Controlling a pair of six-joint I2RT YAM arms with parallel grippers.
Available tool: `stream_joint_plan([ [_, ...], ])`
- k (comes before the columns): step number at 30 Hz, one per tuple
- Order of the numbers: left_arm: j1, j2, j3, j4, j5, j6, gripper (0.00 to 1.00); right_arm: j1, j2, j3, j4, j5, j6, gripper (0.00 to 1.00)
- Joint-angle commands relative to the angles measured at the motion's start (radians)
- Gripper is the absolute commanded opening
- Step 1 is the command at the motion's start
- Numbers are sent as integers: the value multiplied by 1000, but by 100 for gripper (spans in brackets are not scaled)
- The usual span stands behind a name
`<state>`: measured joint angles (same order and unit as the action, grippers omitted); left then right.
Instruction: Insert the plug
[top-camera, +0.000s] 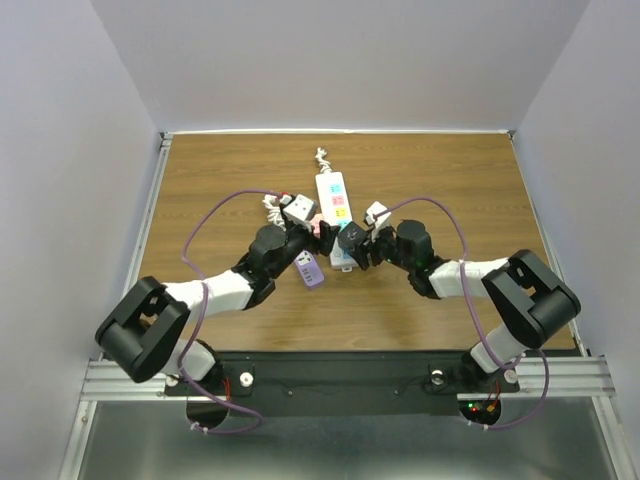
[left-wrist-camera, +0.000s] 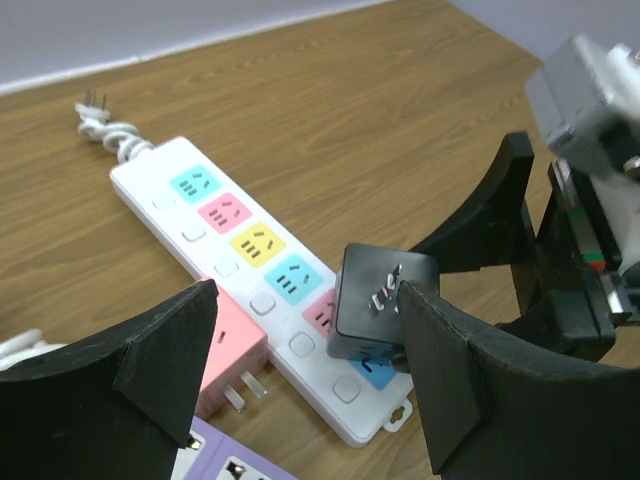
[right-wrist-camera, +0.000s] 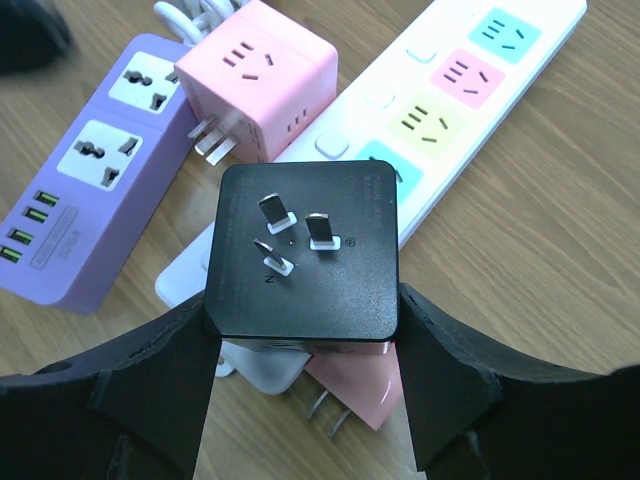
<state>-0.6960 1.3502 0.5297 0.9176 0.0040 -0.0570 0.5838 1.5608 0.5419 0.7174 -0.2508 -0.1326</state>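
Over brown wooden table (top-camera: 450, 190): grasping black square plug (right-wrist-camera: 305, 250) in right end effector (right-wrist-camera: 305, 335), left end effector (left-wrist-camera: 305, 295) released; prongs (right-wrist-camera: 290, 235) pointing away from white plastic power strip (left-wrist-camera: 225, 268).

Overhead view, 2 close wrist views, shared power strip (top-camera: 330, 195)
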Motion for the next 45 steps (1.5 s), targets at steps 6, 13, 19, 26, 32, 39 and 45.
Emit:
stream_joint_plan([
  [6,-54,164,105,63,-87,-20,83,2,27,43,100,5,34,32],
  [13,-63,217,145,73,-68,-21,82,1,28,38,105,1,30,32],
  [19,-91,227,138,109,-49,-32,81,1,31,38,105,30,34,32],
  [26,-120,274,164,104,-44,-30,76,2,13,27,105,30,42,32],
  [32,-122,308,190,93,-48,-29,72,1,-7,16,105,16,45,32],
  [39,-125,345,222,83,-59,-15,67,1,-16,10,105,12,47,33],
  [45,-132,379,251,64,-50,-14,56,1,-15,13,105,13,51,33],
])
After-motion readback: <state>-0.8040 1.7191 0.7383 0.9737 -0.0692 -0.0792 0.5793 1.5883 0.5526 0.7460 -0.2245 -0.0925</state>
